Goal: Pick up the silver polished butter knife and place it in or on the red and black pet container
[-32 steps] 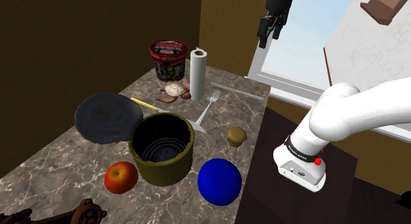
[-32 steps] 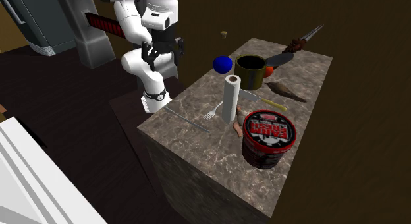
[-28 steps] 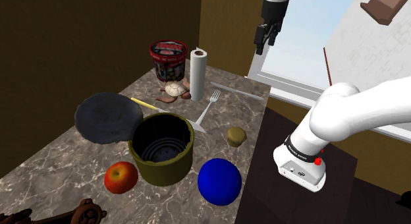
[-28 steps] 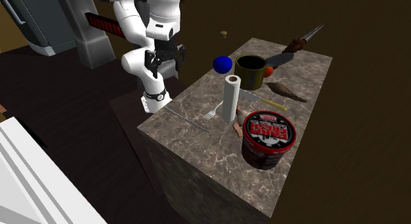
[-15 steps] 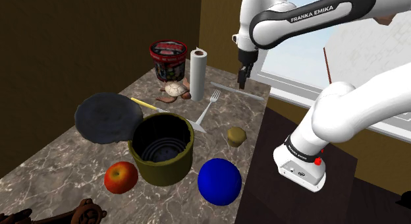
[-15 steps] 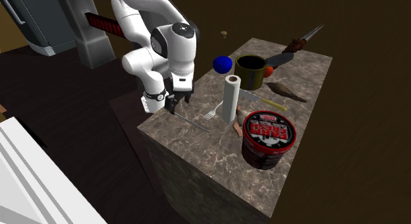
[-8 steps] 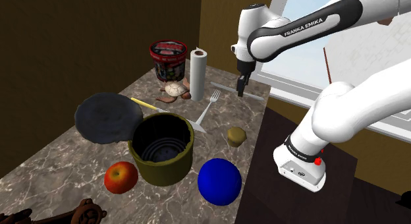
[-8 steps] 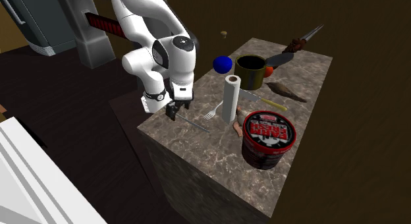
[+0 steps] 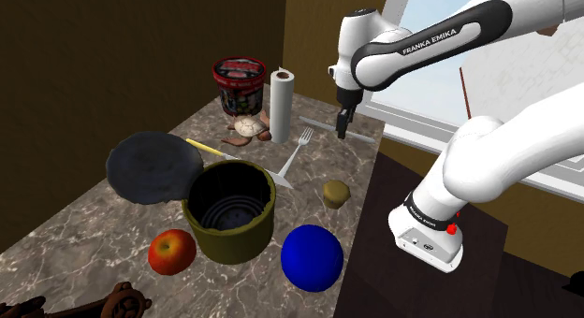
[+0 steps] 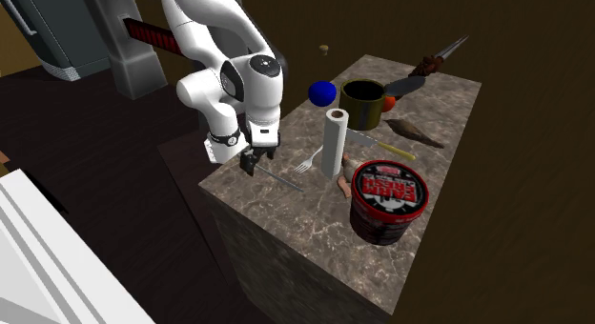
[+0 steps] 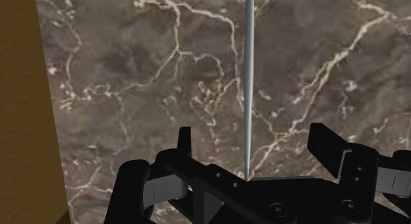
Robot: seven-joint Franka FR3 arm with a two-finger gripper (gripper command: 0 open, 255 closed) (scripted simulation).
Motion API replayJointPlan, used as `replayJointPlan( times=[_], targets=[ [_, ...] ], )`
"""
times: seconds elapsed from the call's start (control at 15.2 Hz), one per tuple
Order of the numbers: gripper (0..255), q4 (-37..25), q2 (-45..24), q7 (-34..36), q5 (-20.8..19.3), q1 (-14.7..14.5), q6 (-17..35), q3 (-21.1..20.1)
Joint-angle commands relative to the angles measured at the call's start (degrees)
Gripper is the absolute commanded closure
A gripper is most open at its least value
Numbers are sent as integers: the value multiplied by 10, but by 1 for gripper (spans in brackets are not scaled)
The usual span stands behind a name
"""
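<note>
The butter knife (image 11: 248, 78) is seen lying flat on the marbled tabletop (image 11: 125, 91), close to its edge. The gripper (image 11: 255, 142) is positioned over it with the 2 fingers (image 11: 184, 142) spread apart. The knife is found between them, 1 finger on each side, neither touching it. The red and black pet container (image 9: 240, 84) is recorded well apart from the knife, beside a white paper roll (image 9: 282, 106).

1. Shoulder view: dim brown walls (image 9: 112, 54); the window (image 9: 421, 87) is the brightest patch.
2. Second exterior view: dark surroundings, countertop (image 10: 305, 212) evenly lit.
3. Wrist view: flat, even light across that countertop.
</note>
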State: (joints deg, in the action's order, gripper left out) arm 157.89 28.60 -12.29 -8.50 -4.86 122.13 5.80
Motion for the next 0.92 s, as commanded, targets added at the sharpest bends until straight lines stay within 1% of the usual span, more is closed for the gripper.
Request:
replayJointPlan(
  times=[0.0,0.59,0.86],
  targets=[
    [255,0,0,0,0,0,0,0],
    [255,0,0,0,0,0,0,0],
    [255,-18,21,-3,3,-1,-39,-2]
  ],
)
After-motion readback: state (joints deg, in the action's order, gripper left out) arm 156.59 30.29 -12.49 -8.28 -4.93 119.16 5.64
